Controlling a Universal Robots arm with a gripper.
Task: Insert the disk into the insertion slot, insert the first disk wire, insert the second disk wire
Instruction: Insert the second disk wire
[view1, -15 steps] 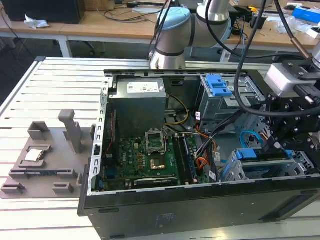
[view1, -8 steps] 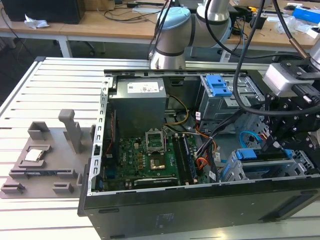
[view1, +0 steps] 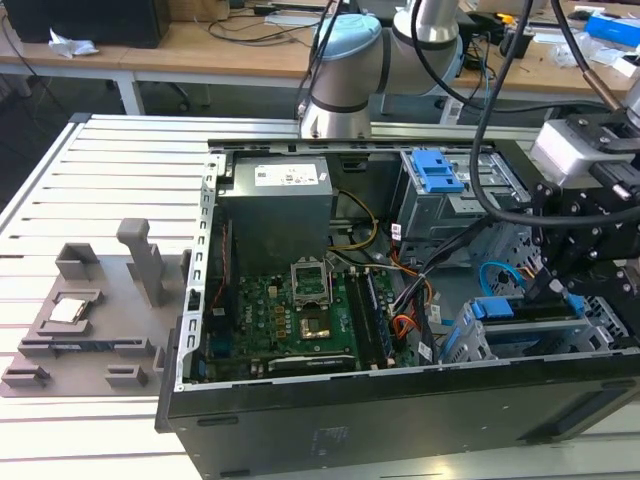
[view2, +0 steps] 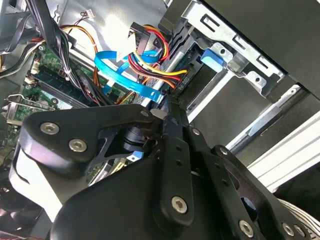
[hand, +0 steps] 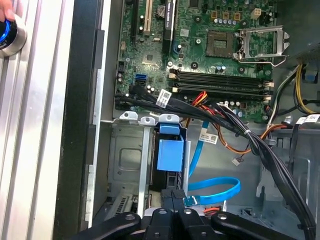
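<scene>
The disk (view1: 530, 318), grey in a bright blue carrier (hand: 170, 155), sits inside the insertion slot (view1: 465, 345), a silver cage (hand: 127, 160) at the case's corner on the exterior view's right. My gripper (view1: 550, 288) hangs over the disk's rear end. In both wrist views its fingers are pressed together on the black plug of a flat blue disk wire (hand: 215, 189), right at the disk's edge (view2: 167, 112). The blue wire (view2: 120, 70) loops back toward the motherboard. A plug on red, yellow and black wires (view2: 150, 57) lies against the disk's rear beside it.
A thick bundle of black cables (hand: 260, 145) crosses close to the slot. The taller grey bay with a blue latch (view1: 437, 172) stands behind it. The motherboard (view1: 300, 320) and power supply (view1: 275, 205) fill the case's left. A grey fixture (view1: 90, 320) rests on the slatted table.
</scene>
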